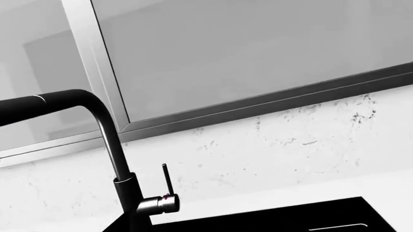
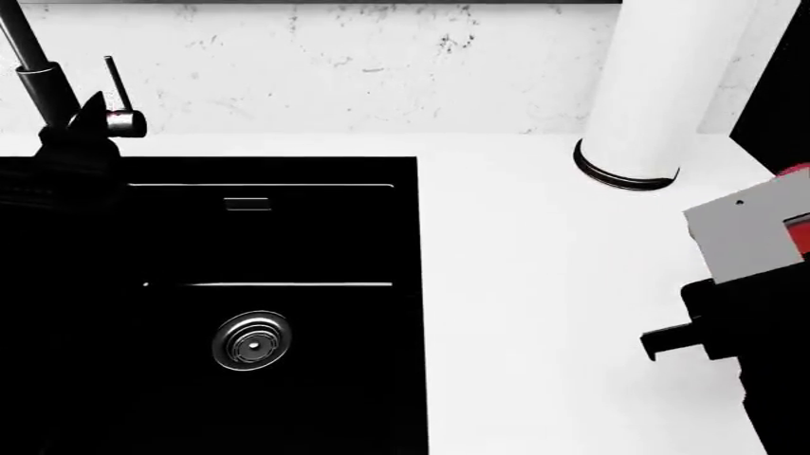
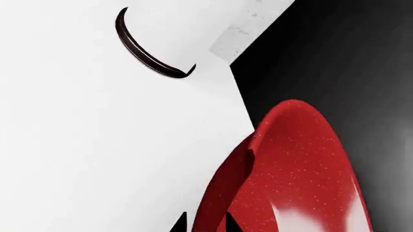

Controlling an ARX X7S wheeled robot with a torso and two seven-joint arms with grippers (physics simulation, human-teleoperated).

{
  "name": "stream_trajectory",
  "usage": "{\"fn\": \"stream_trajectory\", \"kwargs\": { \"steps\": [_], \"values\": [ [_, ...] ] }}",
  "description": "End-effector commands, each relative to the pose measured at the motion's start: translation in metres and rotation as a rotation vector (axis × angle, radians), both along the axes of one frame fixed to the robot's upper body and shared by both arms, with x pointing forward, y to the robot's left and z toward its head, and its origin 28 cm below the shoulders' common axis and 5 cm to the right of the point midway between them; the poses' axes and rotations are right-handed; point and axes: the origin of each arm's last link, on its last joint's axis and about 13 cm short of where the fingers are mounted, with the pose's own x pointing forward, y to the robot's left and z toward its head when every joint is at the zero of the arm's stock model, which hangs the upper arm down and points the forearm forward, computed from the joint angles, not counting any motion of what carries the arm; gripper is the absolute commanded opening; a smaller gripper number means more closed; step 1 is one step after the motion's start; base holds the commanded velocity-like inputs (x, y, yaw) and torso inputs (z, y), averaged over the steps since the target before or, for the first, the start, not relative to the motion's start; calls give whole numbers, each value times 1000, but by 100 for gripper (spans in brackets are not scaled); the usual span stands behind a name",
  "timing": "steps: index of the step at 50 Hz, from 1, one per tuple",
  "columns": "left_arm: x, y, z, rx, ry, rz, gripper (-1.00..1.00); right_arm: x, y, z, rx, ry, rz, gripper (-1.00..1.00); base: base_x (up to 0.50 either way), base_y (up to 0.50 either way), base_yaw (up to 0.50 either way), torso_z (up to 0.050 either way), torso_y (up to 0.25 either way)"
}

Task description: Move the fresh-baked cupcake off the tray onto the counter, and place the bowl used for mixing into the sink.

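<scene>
Looking at the largest item first: bench (image 2: 557, 284) is plain smooth white, matte, w/ a speckled marble-look backsplash behind. Sink (image 2: 76, 379) is a black rectangular basin set flush into it, round silver drain (image 2: 252, 339) w/ concentric rings; it sits empty, so bowl isn't in yet. Dark faucet (image 1: 103, 140) is a bent tube w/ a thin lever, standing at the sink's back edge.

White cylinder (image 2: 658, 85) w/ a dark base ring stands on the bench by the wall, purpose unclear.

Bowl (image 3: 290, 179) is glossy red w/ fine pale specks, curved wall, filling the right wrist view at the bench's far right end. Right hand (image 3: 206, 224): dark fingertips straddle the rim, prob clamped to carry it sinkward, but I can't tell for sure. Left hand is a dark shape at the head view's left edge; its cam faces faucet and window.

Cupcake and tray not in any view.
</scene>
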Motion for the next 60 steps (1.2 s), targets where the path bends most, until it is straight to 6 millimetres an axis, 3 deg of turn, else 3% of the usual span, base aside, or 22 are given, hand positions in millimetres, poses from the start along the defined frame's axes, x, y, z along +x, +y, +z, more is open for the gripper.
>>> {"fn": "stream_trajectory", "kwargs": {
  "steps": [1,14,31,39,60],
  "values": [
    [-1,2,1,-7,-6,6,100,-3,5,37,-115,-173,115,-100,0,0,0,0,0],
    [-8,6,1,-25,-21,16,100,1,34,79,-264,-314,267,-100,0,0,0,0,0],
    [-15,10,1,-41,-31,27,100,13,65,93,-255,-302,482,-100,0,0,0,0,0],
    [-17,16,-1,-50,-34,47,100,24,78,89,-220,-279,577,-100,0,0,0,0,0],
    [-20,19,-4,-52,-30,61,100,29,118,106,-180,-283,805,-100,0,0,0,0,0]
  ]
}}
